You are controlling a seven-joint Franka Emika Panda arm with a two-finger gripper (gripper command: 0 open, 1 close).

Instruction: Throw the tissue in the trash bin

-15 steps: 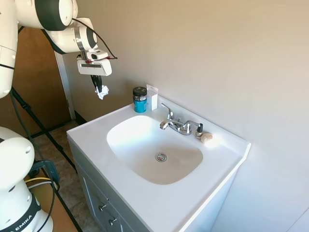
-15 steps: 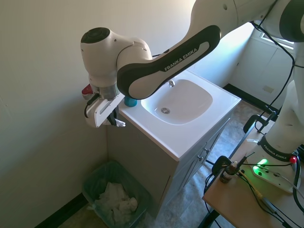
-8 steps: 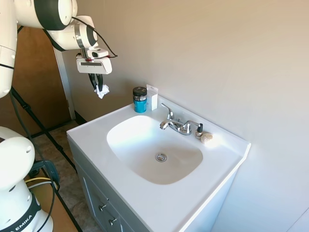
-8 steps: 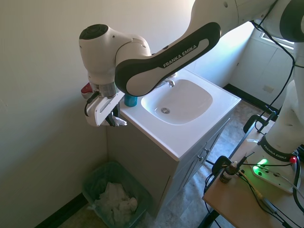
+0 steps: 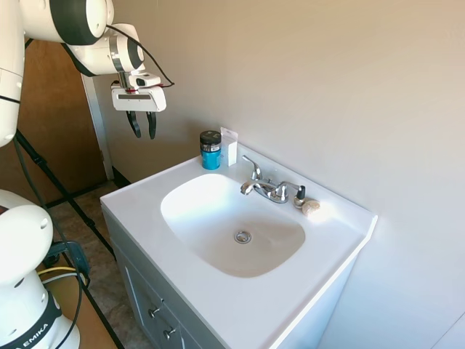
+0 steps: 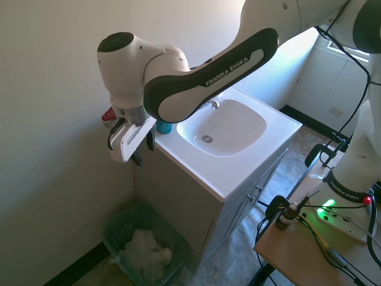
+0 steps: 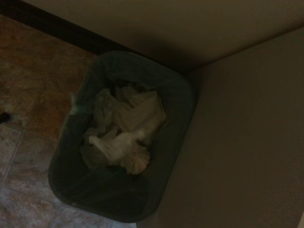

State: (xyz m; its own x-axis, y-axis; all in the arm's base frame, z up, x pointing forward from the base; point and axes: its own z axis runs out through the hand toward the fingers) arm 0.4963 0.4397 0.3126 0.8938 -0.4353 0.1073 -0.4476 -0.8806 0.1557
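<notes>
Gripper (image 5: 142, 133) open, empty, high beside vanity (image 6: 238, 173). Trash bin (image 7: 183, 102) straight below claw; white wads inside, dropped tissue (image 7: 118, 145) apparently on pile, not separable from others.

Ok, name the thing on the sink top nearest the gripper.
The teal jar with the black lid, at the corner closest to the gripper; the white card stands just beyond it, and the beige pebble lies past the faucet.
</notes>
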